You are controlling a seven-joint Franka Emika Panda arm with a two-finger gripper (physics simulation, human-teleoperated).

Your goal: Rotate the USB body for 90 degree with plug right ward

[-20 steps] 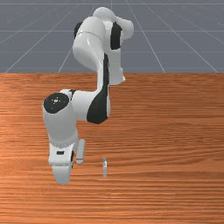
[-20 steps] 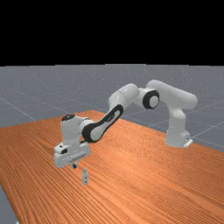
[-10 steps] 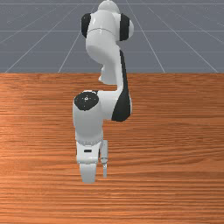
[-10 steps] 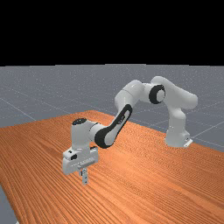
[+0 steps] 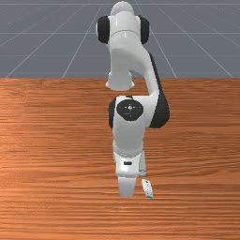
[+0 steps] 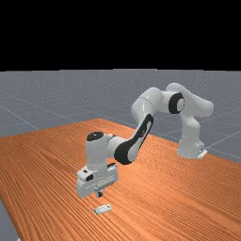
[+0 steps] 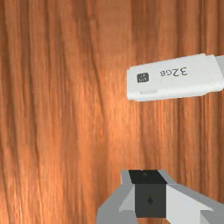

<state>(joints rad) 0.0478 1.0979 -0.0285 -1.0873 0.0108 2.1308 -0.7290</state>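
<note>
On the orange-brown wooden table (image 6: 188,202), we record the small white plastic USB body (image 7: 175,81) lying flat. Its lettered broad face is up, bearing "32GB" and a small dark square mark (image 7: 142,77). The mark sits near one end; at the other we note a grey end piece (image 7: 221,63), cut by the wrist view's edge.

Front view: the USB body lies just to the front view's right of the hand, a gap between. Its long side runs mostly toward the camera, with a slight slant, and a blue touch (image 5: 149,197) marks its near end.

Far view: the white and grey two-finger gripper (image 6: 100,194) points down, near the USB body and apart from it. We read its two fingers as together, with nothing held between them. In the wrist view we see the gripper's (image 7: 150,197) dark tip beside the USB body, wood visible between.

The white and grey Panda arm (image 5: 129,136) reaches over the table from its base (image 6: 189,141), at the far view's right
</note>
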